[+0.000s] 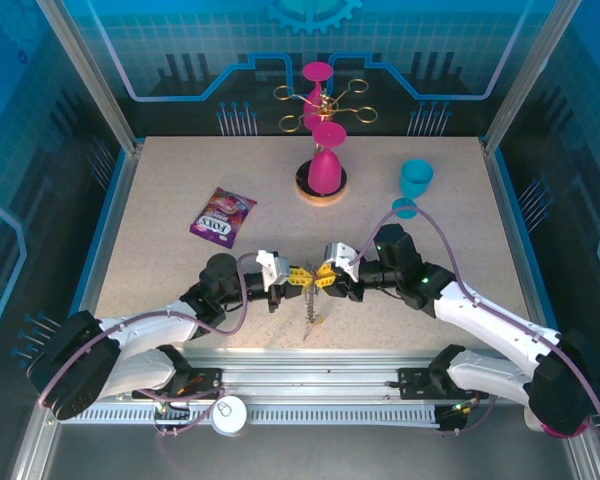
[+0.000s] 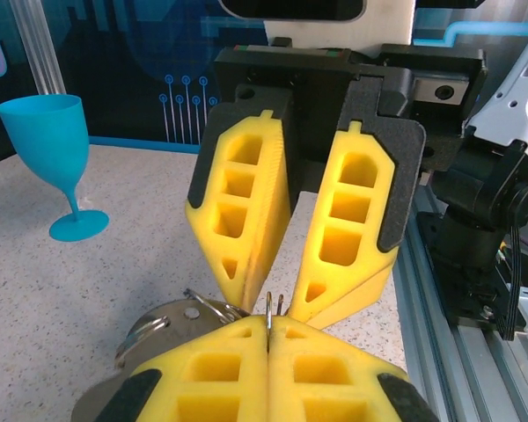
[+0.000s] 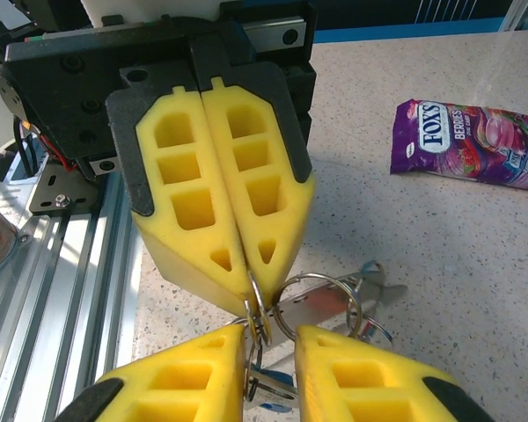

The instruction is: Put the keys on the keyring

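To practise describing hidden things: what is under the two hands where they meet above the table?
A chain of metal rings dangles toward the speckled table; the yellow fingers cover its upper end.

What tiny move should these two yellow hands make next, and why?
Probably the right hand should close. The left hand is shut on a thin metal ring, and the right hand's fingers stand apart on either side of it, with more rings hanging beside.

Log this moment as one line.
left end effector: shut on metal ring | right end effector: ajar around rings, grip unclear
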Tool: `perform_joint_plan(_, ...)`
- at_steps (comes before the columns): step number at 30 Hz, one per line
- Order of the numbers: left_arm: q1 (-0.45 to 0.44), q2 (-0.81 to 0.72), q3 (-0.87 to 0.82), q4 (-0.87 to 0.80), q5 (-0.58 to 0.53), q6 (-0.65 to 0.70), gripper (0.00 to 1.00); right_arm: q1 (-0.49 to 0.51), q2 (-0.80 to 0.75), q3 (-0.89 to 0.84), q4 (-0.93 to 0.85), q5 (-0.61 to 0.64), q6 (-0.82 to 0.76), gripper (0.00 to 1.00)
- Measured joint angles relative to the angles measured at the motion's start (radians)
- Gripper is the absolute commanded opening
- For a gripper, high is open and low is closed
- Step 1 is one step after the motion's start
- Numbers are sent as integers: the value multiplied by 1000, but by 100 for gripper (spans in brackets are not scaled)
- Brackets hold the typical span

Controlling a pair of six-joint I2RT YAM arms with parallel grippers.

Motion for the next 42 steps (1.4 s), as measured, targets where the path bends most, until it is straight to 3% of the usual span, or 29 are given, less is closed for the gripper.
perform_joint_plan(4,0,10,0,20,13,-1,0,0,9,0,15,-13,0,21)
perform_joint_plan(8,6,29,-1,39,16,-3,0,0,21,0,19,-30,4,0)
perform_joint_plan(11,9,38,-4,53,17,-4,0,-8,25,0,16,-37,8,0)
perform_joint_plan(13,8,39,-5,54,14,-2,21,-8,25,0,13,-37,0,0)
perform_joint_plan(16,6,33,-3,24,2,11,26,-8,27,18,-32,-19,-23,0)
perform_joint_plan(26,3,-42,155,-432,-37,204,25,44,121,265,-359,137,-196,0)
perform_joint_plan(32,3,-43,171,-531,-47,258,14,87,184,360,-506,221,-279,0)
perform_joint_plan(40,3,-43,180,-567,-50,270,14,121,228,420,-587,257,-325,0)
perform_joint_plan(42,3,-43,180,-568,-50,269,10,126,236,425,-591,262,-328,0)
